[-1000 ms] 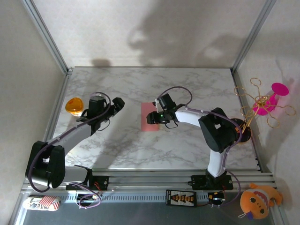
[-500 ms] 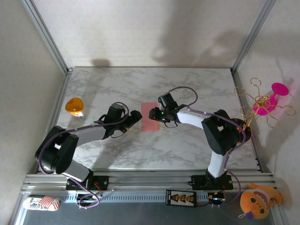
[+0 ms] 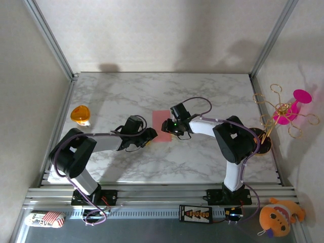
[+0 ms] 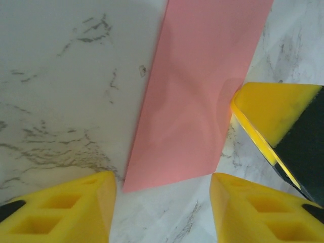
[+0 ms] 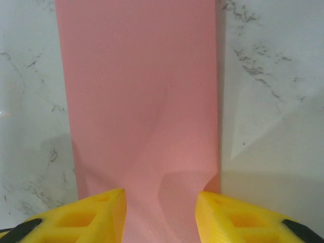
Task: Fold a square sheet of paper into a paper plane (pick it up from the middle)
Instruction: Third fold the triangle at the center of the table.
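While both arms reach over the marble table (image 3: 202, 96) in the top view, the square sheet of paper (image 3: 158, 121), a salmon-pink oblong, lies flat near the middle. The left gripper (image 3: 150, 135) is at its near-left corner and the right gripper (image 3: 167, 126) at its right edge. From the left wrist, the left gripper (image 4: 162, 212) stands parted and empty, the paper (image 4: 197, 96) just ahead. From the right wrist, the right gripper (image 5: 159, 217) stands parted astride the paper (image 5: 136, 101), a faint shadow between its fingers.
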{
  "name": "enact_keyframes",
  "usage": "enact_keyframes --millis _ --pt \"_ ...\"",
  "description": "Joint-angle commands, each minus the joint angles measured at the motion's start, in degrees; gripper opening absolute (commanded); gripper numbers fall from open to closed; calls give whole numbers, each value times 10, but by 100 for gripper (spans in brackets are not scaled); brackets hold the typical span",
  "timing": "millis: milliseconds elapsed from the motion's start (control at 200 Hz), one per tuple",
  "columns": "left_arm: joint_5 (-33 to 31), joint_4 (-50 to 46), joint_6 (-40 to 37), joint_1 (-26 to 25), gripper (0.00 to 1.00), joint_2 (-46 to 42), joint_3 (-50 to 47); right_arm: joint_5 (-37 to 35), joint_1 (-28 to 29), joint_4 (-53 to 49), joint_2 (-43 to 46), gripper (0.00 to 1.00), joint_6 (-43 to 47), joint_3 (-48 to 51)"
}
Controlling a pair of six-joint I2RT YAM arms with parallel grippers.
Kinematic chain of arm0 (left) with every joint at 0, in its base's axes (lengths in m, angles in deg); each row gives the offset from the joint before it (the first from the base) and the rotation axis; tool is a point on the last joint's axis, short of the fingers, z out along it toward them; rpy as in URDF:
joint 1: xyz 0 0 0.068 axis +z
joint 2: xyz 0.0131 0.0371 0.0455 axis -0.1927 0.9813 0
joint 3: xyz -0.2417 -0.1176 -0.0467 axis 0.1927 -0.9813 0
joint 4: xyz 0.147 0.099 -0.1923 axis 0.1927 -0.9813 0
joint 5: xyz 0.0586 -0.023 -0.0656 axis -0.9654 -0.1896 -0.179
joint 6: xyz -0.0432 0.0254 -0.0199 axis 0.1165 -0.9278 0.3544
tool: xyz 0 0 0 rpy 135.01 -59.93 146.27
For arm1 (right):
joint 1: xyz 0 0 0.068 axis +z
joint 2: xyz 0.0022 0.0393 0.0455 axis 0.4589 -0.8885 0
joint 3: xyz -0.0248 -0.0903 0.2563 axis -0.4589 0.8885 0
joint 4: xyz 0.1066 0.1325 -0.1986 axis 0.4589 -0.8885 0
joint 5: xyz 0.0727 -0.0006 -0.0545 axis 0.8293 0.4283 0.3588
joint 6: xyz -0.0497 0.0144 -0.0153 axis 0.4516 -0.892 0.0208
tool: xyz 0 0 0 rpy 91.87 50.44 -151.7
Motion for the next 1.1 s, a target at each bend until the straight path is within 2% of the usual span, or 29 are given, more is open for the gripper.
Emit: enact_keyframes --millis 0,190,471,1097 --pt "6 -24 -23 -4 46 5 25 -1 -2 -36 -29 42 -9 17" --pt "-2 -84 -63 -4 44 22 56 -4 -4 -41 -31 42 -6 19" --pt "4 -88 -60 -6 50 35 59 -6 -4 -45 -34 42 -6 16" --pt "28 -81 -80 -16 50 51 92 -2 -7 -49 -40 42 -7 16"
